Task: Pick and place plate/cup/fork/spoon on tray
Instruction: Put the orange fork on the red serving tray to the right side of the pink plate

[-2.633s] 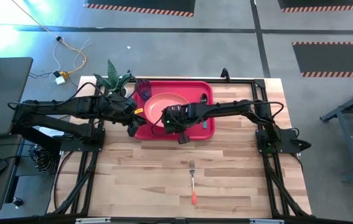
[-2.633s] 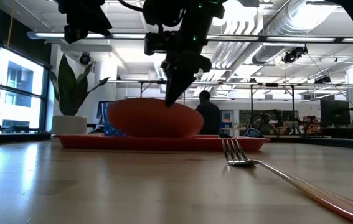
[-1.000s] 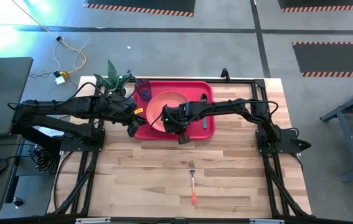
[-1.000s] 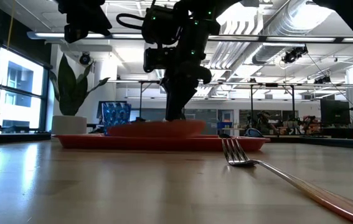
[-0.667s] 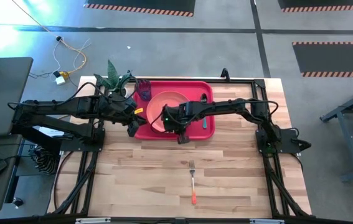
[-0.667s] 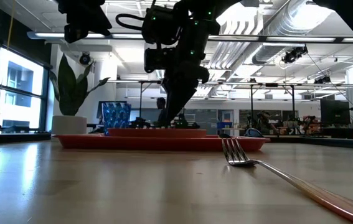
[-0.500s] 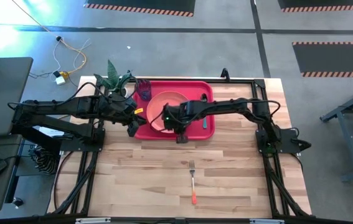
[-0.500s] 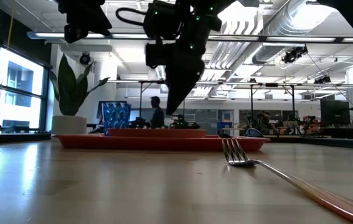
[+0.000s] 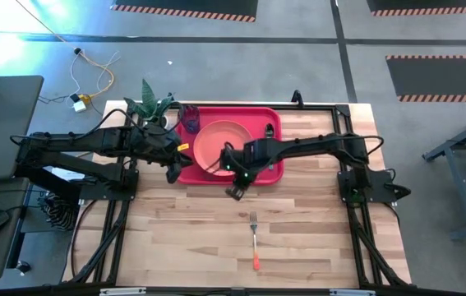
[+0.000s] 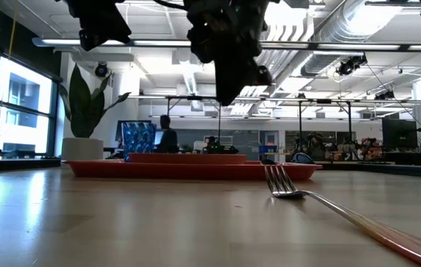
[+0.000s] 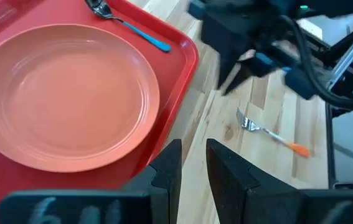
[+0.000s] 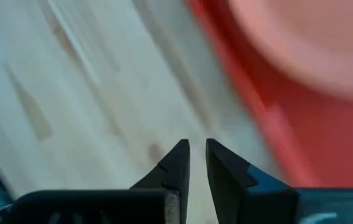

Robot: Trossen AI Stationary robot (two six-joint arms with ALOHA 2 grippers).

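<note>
Hovering arm: right gripper [image 9: 234,191] is hanging over the bare wood just off the tray's near edge, its jaws standing narrowly apart and gripping nothing.
Waiting arm: left gripper [image 9: 173,171] is sitting at the tray's left edge, jaws a small gap apart and empty.
Tray [image 9: 274,173]: is lying on the surface toward its far side, holding the plate, cup and spoon.
Plate [image 9: 220,144]: is resting flat in the middle of the tray, touched by neither arm.
Cup [image 9: 189,116]: is standing in the tray's far left corner, just beside the plate.
Spoon [image 11: 128,25]: is lying on the tray to the plate's right, teal handle showing in the left wrist view.
Fork [image 9: 254,239]: is lying on the wood well apart from the tray, tines pointing toward it, orange handle toward the near edge.
Plant [image 9: 152,105]: is standing off the tray's far left corner.
</note>
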